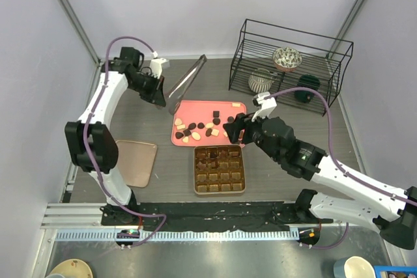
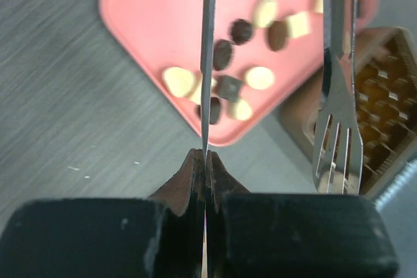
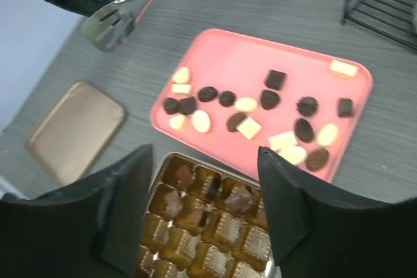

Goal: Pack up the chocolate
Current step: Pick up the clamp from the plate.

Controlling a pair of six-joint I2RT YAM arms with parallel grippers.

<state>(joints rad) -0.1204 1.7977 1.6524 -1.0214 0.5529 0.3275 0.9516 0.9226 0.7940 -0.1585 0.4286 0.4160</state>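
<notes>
While chocolate (image 3: pixel 246 104) lies loose on the tray (image 3: pixel 260 56), some already in the box (image 1: pixel 221 180), the left gripper (image 2: pixel 206 155) pinches one arm of the tongs (image 2: pixel 339 96); closing them likely needs both arms spanned; the right gripper (image 3: pixel 205 161) hovers spread over the box.

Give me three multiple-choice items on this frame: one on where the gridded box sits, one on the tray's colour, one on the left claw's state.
1. Where is the box?
A) stacked on top of the tray
B) beside the tray, on its near side
C) beside the tray, on its far side

2. What colour is the tray?
A) pink
B) green
C) blue

3. The left claw is:
A) open and empty
B) shut on nothing
C) shut on the tongs

Answers:
1 B, the top view shows the box just below the tray's near edge.
2 A, its bare floor is pink in every view.
3 C, the left wrist view shows it pinching one arm of the tongs.
</notes>
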